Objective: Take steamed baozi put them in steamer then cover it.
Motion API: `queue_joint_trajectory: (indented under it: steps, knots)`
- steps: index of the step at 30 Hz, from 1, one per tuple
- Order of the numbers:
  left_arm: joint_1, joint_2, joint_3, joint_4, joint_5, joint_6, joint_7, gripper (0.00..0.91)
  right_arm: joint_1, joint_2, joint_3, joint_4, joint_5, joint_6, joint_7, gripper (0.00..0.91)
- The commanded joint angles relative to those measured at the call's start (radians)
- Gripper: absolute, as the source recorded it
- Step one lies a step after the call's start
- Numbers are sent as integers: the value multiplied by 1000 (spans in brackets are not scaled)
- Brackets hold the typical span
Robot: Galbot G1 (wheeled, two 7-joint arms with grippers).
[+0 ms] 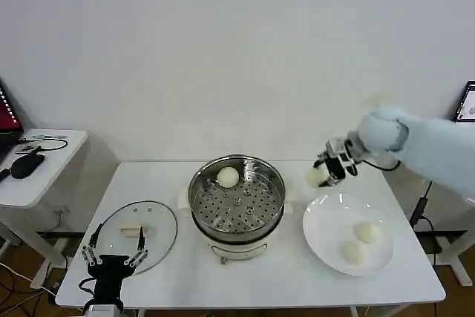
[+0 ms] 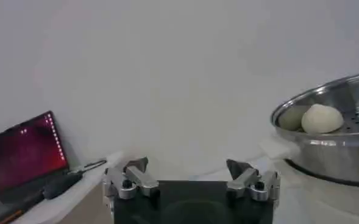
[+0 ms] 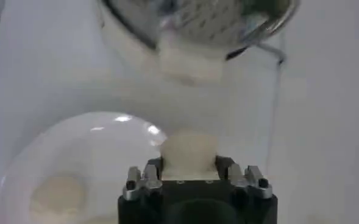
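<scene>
Above the table's far right part, between the steamer (image 1: 236, 198) and the white plate (image 1: 326, 231), the right gripper (image 1: 324, 174) is clenched on one baozi (image 1: 316, 176), its fingers (image 3: 152, 172) pressing the bun from both sides. Two more baozi (image 1: 367, 231) lie on the plate below. A fourth baozi (image 1: 228, 177) rests on the steamer's perforated tray, near the far rim. At the table's near left corner the left gripper (image 1: 113, 260) hangs with fingers spread, just beside the glass cover (image 1: 159, 222).
</scene>
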Motion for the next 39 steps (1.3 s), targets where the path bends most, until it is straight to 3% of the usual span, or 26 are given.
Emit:
queue_joint_trajectory:
  steps: [1,8,14,26,39]
  knots:
    - [-2,0,-2,0,0,0,0,907,136,232,-65,24,189,-71,46,595]
    - [-29,8,-16,10,1,4,-3,907,41,466,-58,-65,290,-147,119,595]
    - [-40,7,-21,0,1,9,-2,907,-28,587,-74,-164,367,-203,159,595]
    - [-34,9,-28,-5,-15,5,-6,907,-113,688,-65,-294,430,-240,185,595]
    - [-34,9,-29,-6,-17,4,-7,907,-135,694,-71,-306,403,-245,178,595]
